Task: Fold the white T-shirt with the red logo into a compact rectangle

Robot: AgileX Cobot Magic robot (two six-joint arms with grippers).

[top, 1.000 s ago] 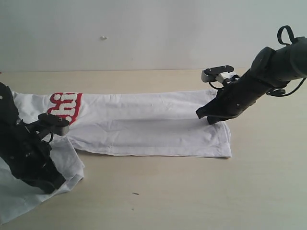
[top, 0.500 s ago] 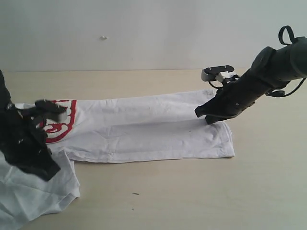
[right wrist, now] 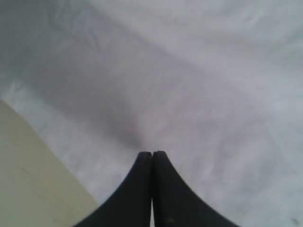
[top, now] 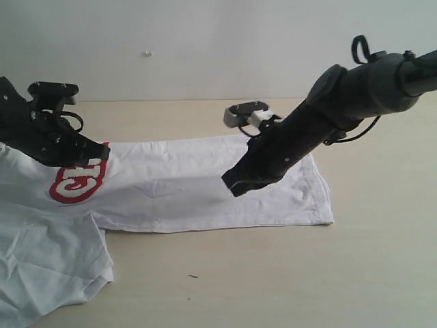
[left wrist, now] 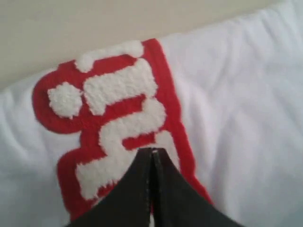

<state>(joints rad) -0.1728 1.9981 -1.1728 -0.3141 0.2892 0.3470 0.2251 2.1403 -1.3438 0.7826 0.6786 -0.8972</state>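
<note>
The white T-shirt [top: 177,188] lies on the table as a long band running left to right, with a rumpled part spread at the front left [top: 48,260]. Its red logo [top: 76,181] shows near the left end, partly curled. My left gripper [top: 101,154] is shut just above the logo's far edge. In the left wrist view its tips [left wrist: 152,151] meet over the fuzzy white letters of the logo [left wrist: 118,90], with nothing seen between them. My right gripper [top: 232,186] is shut over the middle of the band; in the right wrist view [right wrist: 152,153] plain white cloth [right wrist: 199,94] lies below it.
The shirt rests on a pale wooden table [top: 287,273] that ends at a white wall [top: 205,48] behind. The shirt's right end [top: 328,205] lies flat. A small dark speck [top: 193,276] sits on the table in front.
The left gripper rose from the front-left cloth and moved back to the logo. The right gripper swung left from the shirt's right end to its middle. The shirt's left part shifted forward.
</note>
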